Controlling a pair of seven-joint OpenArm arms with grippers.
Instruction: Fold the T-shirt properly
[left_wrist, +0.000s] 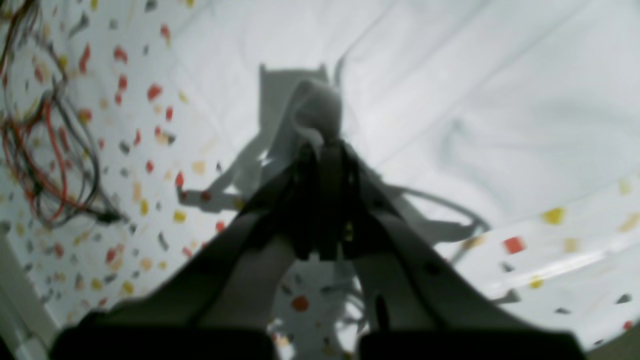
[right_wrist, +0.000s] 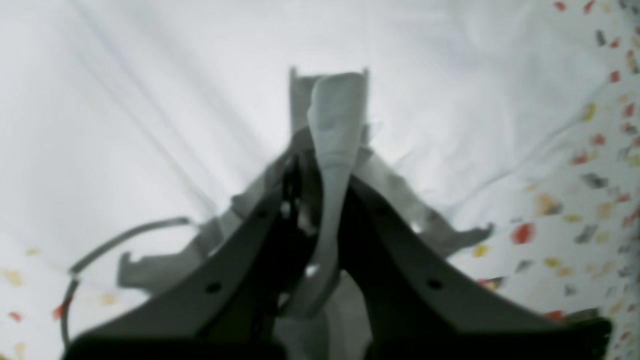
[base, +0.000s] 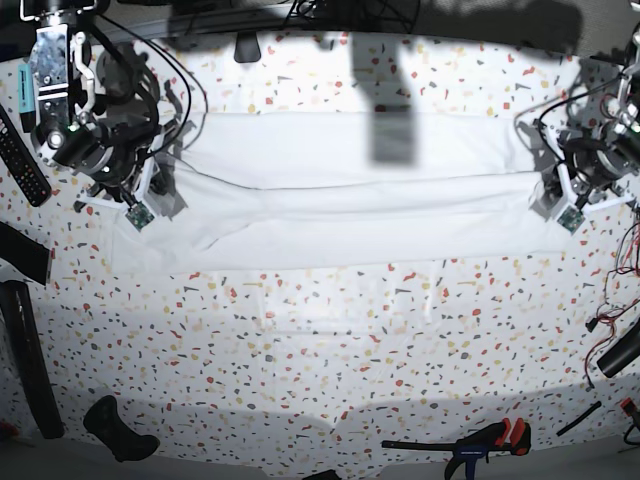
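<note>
— Left hand (left_wrist: 324, 150) first: what's it doing?

— Clamped on a bunched bit of the T-shirt (left_wrist: 480, 100); a grey knot of cloth sticks out past the tips in its wrist view. From the base view that hand (base: 560, 205) sits at the shirt's right end.

— And the right hand (right_wrist: 327, 170)?

— Also closed on the shirt (right_wrist: 150, 100), with a strip of fabric running between the jaws. It (base: 150, 195) holds the opposite end (the left one, seen from the base camera).

— Where does the shirt lie?

— The T-shirt (base: 370, 195) is stretched as a long white band across the far half of the speckled bench (base: 320, 350), between the two hands, with lengthwise creases.

— Anything nearby?

— Red and black wires (left_wrist: 45, 150) beside the left hand, on the bench (left_wrist: 150, 150).
</note>
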